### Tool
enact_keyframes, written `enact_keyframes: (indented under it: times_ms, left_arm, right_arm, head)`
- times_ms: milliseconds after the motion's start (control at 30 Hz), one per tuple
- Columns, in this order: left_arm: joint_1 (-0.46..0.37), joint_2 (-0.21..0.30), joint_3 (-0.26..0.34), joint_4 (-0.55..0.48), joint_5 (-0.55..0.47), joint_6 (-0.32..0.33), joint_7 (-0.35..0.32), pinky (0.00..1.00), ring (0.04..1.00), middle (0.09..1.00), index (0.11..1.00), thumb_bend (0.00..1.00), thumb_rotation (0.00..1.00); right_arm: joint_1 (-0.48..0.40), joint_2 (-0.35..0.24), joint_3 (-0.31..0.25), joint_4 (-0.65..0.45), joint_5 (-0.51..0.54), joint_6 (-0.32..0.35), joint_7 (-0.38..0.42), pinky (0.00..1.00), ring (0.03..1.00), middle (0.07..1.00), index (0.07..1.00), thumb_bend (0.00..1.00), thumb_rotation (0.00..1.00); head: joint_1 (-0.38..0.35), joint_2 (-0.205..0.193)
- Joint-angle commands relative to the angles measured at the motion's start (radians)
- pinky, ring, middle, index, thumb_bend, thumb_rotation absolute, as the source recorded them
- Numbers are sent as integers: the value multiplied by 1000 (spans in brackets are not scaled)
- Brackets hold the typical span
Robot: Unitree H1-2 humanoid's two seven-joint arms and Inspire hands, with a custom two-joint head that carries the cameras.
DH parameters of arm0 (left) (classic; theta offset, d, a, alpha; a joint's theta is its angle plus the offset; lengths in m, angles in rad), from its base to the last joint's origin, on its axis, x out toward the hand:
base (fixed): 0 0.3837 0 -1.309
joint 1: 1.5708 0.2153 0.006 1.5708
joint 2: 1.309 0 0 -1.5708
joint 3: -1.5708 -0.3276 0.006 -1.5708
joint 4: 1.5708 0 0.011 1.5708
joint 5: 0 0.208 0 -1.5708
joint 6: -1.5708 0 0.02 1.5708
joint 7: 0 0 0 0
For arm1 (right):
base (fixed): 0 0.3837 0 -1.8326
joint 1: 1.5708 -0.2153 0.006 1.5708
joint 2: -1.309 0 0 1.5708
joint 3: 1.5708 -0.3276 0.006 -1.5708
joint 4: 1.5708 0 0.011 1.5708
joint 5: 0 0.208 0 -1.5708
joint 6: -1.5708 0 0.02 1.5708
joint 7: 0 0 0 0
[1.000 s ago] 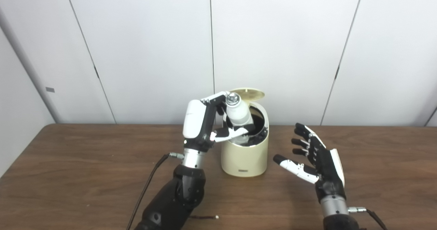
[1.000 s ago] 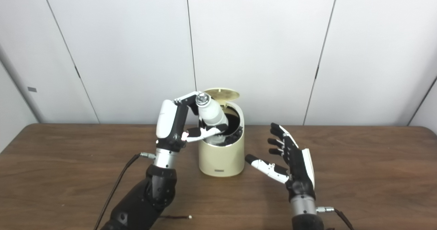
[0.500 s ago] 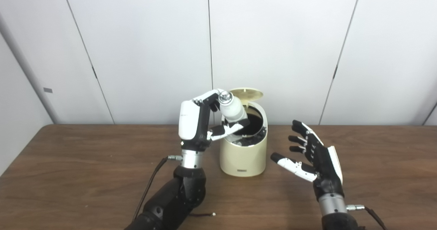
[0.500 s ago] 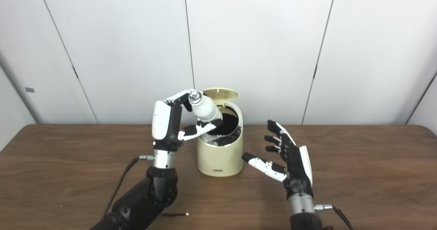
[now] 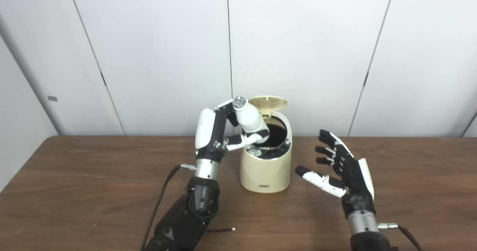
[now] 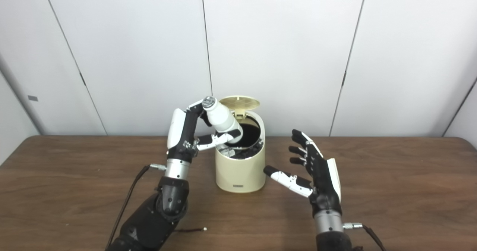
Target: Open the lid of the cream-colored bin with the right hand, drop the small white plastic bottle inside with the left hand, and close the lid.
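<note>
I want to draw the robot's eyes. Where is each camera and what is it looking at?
Left eye view: on the head, looking down at the cream bin; both arms show.
Right eye view: beside it, shifted slightly; same table, same arms.
Both show the left hand holding the white bottle over the open lid, right hand open.

Cream-colored cylindrical bin [image 5: 265, 169] stands mid-surface [image 5: 74, 191]; small white plastic bottle [image 5: 250, 119] tilts over its left rim, left hand [image 5: 216, 135] beside, right hand [image 5: 344, 171] right.
</note>
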Motion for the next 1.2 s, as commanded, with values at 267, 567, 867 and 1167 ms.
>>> enact_keyframes:
  times_ms: [267, 567, 867, 1167]
  left_arm:
    - [0, -20, 77, -42, 9, 30, -137, 374, 408, 499, 546, 500, 0]
    - [7, -23, 96, -32, 52, 7, -134, 384, 411, 505, 542, 499, 0]
    - [10, -3, 59, -18, 201, -8, -50, 400, 412, 511, 541, 498, 0]
    - [6, 2, 48, -8, 222, -5, -40, 424, 419, 503, 539, 501, 0]
  right_arm:
    - [-34, 9, -4, -25, 4, -46, -14, 692, 789, 857, 834, 813, 283]
    - [-37, 11, -7, -22, 13, -43, -14, 694, 781, 854, 827, 831, 293]
    - [-37, 11, -3, -24, 13, -44, -14, 692, 778, 853, 830, 830, 298]
    - [-40, 13, -4, -23, 12, -42, -16, 697, 771, 852, 828, 843, 306]
  head:
    - [0, 3]
    - [0, 4]
    - [1, 8]
    - [3, 9]
